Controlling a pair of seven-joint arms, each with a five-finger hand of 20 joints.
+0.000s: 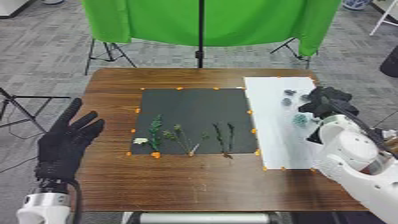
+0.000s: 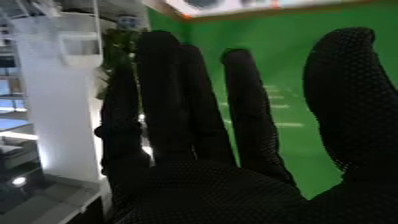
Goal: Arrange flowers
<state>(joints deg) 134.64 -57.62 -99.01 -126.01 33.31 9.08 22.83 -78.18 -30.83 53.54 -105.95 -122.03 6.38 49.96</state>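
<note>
At the far left, beside the edge of the brown worktop (image 1: pixel 204 192), the robot's left hand (image 1: pixel 64 142) is partly open, fingers apart and nothing held; its place outside the work suggests it is waiting, leaving room for the other arm.

Next comes a dark mat (image 1: pixel 182 107) with the flower pieces along its near part. A white flower (image 1: pixel 140 141) lies near the left corner, just beside a leafy green stem (image 1: pixel 155 131). Then come branching sprigs (image 1: pixel 179 138) and, farther right, two dark slender stems (image 1: pixel 231 137). They lie mostly lengthwise and spaced out, probably so each can be picked singly by its stalk. Orange markers (image 1: pixel 253 131) along the mat's edges may fix its position.

To the right, a white sheet (image 1: pixel 269 117) carries small dark heads (image 1: pixel 287 102) and a blue-green one (image 1: pixel 300 119), perhaps kept apart as a different kind of piece.

At the sheet's right side is the right hand (image 1: pixel 329 102), open and holding nothing: straight fingers, thumb well apart, a shape that would suit receiving or grasping a piece.
</note>
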